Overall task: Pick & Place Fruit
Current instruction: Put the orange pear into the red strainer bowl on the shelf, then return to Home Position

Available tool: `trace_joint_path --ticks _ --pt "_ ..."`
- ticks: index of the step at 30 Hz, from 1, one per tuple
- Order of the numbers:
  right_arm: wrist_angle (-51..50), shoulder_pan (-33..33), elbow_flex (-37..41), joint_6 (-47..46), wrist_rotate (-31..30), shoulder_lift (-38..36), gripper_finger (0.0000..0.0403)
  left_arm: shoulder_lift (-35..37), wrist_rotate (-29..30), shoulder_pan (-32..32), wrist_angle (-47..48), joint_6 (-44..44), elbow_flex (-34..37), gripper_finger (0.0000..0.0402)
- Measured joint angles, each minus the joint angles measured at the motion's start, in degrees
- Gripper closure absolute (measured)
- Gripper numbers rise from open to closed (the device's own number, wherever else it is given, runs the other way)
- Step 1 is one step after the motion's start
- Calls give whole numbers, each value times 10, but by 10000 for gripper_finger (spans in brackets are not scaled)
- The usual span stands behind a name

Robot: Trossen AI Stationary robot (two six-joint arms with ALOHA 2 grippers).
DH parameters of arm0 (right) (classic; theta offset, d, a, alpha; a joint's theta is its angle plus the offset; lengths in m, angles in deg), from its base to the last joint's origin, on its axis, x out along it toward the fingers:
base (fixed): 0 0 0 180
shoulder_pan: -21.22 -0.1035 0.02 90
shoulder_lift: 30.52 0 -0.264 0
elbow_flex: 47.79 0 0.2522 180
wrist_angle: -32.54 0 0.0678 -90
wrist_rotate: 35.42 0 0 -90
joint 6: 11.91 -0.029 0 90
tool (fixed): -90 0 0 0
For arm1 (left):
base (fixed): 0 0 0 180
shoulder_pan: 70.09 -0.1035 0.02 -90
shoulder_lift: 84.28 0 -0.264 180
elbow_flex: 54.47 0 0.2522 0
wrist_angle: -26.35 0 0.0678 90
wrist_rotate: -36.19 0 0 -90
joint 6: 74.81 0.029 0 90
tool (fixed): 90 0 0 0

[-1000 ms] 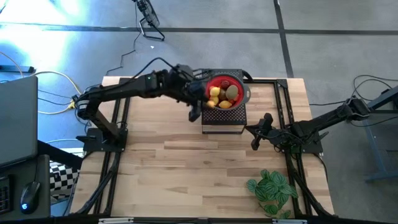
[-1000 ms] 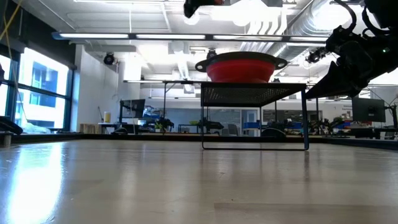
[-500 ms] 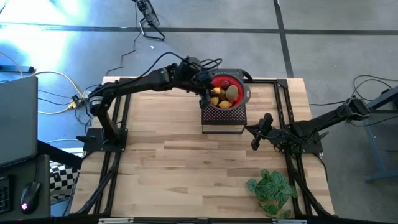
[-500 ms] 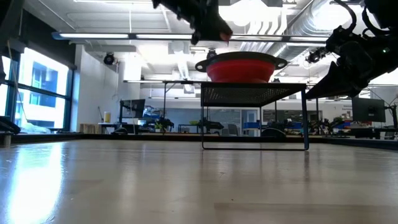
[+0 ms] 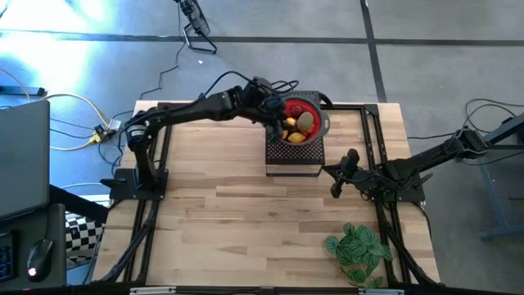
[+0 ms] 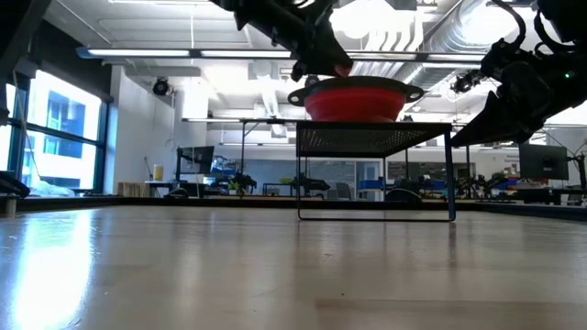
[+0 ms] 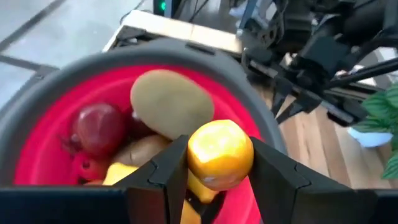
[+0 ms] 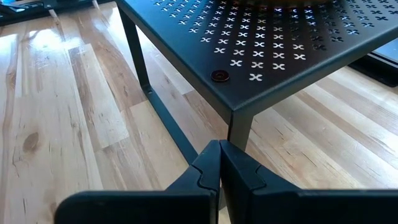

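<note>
Left wrist view shows the left gripper (image 7: 219, 163) with its jaws clamped on the two sides of a small orange fruit (image 7: 220, 154), held just above the red bowl (image 7: 37, 155) where a dark red fruit (image 7: 96, 127) and a brownish-green fruit (image 7: 172, 103) lie; it looks light, hard and smooth, so I judge a hold across its widest middle is safest against slipping. High view adds what the wrist cannot: the bowl (image 5: 313, 105) stands on a black perforated stand (image 5: 292, 161) at the far side of the counter (image 5: 229, 213), and the right gripper (image 5: 336, 182) waits near the stand with its jaws together. Low view shows only the bowl's outer wall (image 6: 356, 98) raised on the stand, with the fruits hidden.
</note>
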Motion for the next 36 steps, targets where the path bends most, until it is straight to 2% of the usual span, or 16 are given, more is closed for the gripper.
trace_joint_path --ticks 8,17,23,28,36 --pt "0 0 0 0 0 0 401 -1 42 -1 -11 0 0 254" --pt "0 0 0 0 0 0 401 -1 42 -1 -14 10 0 181" --pt "0 0 0 0 0 0 401 -1 42 -1 -21 11 0 166" --pt "0 0 0 0 0 0 401 -1 42 -1 -21 12 0 193" --pt "0 0 0 0 0 0 401 -1 41 -1 -17 12 0 291"
